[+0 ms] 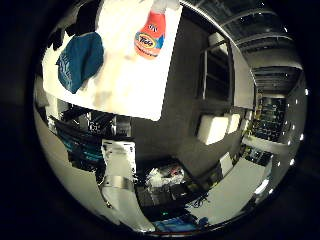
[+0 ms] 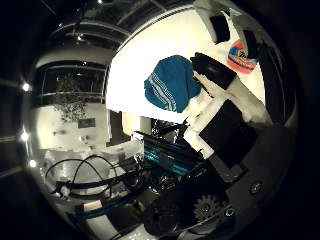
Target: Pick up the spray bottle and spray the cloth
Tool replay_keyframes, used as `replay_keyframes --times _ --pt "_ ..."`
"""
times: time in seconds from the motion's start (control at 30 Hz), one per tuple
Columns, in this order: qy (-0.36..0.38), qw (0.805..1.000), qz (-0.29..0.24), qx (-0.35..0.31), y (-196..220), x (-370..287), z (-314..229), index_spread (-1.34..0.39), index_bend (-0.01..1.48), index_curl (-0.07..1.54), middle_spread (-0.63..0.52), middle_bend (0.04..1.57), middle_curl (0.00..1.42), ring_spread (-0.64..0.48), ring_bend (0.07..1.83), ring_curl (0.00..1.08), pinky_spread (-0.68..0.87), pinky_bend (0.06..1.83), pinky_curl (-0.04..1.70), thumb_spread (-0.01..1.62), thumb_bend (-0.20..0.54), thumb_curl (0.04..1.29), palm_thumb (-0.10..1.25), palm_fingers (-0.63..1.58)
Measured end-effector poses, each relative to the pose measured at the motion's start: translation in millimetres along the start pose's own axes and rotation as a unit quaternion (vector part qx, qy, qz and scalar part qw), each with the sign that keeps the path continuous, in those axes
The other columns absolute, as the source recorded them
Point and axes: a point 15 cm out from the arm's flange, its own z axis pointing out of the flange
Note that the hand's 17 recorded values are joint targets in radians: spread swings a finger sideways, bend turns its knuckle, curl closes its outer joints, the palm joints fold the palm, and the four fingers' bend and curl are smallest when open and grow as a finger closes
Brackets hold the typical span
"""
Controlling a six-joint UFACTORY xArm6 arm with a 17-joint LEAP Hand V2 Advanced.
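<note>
An orange spray bottle point(image 1: 150, 33) with a white trigger head stands on the white table point(image 1: 130, 85). A crumpled blue cloth point(image 1: 79, 61) lies on the same table a short way from the bottle. Both look small, so the palm is well away from them. In the thumb side view the cloth point(image 2: 171, 83) sits beside my hand point(image 2: 227, 107), whose white and black fingers reach out fairly straight and partly cover the bottle point(image 2: 239, 56). Nothing is held in the hand.
The table's near edge point(image 1: 107, 107) drops to a dark floor. Below it stand a white and black machine base point(image 1: 119, 165) and teal rails point(image 2: 167, 152). Shelving point(image 1: 217, 75) and white boxes point(image 1: 215, 127) stand farther off in the room.
</note>
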Motion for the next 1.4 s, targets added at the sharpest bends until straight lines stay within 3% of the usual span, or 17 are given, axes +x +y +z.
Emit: replay_keyframes --times 0.2,0.67,0.73,0.9,1.03,1.13,1.23,1.4 --pt "0.004 1.0 0.014 0.015 -4 11 -8 -0.43 0.25 0.64 -0.21 0.59 0.7 -0.17 1.0 0.54 -0.41 0.38 1.14 1.18 -0.014 0.41 0.99 0.73" --pt "-0.043 0.987 0.14 0.061 6 105 -15 -0.46 0.21 0.65 -0.24 0.56 0.71 -0.18 0.99 0.54 -0.47 0.36 1.11 1.17 -0.022 0.41 0.93 0.76" --pt "-0.056 0.985 0.149 0.07 8 115 -14 -0.45 0.14 0.62 -0.24 0.56 0.71 -0.18 1.01 0.55 -0.47 0.39 1.12 1.16 -0.034 0.41 0.87 0.7" --pt "-0.099 0.974 0.182 0.097 14 138 -8 -0.38 0.12 0.51 -0.2 0.52 0.7 -0.16 1.07 0.57 -0.44 0.49 1.14 1.14 -0.036 0.38 0.73 0.46" --pt "-0.141 0.961 0.204 0.123 19 161 3 -0.32 0.17 0.43 -0.06 0.38 0.6 -0.04 0.82 0.49 -0.25 0.51 1.11 1.12 -0.037 0.35 0.62 0.06" --pt "-0.179 0.945 0.231 0.148 23 184 16 -0.29 0.18 0.39 0.09 0.29 0.5 0.12 0.61 0.37 0.07 0.43 0.99 1.08 -0.034 0.33 0.56 -0.01" --pt "-0.212 0.929 0.257 0.159 32 206 33 -0.27 0.16 0.36 0.14 0.26 0.45 0.18 0.53 0.33 0.26 0.35 0.85 1.05 -0.035 0.31 0.51 -0.01" --pt "-0.241 0.92 0.27 0.149 35 220 56 -0.26 0.14 0.31 0.17 0.23 0.39 0.22 0.45 0.29 0.42 0.35 0.68 1.0 -0.033 0.3 0.44 0.01"
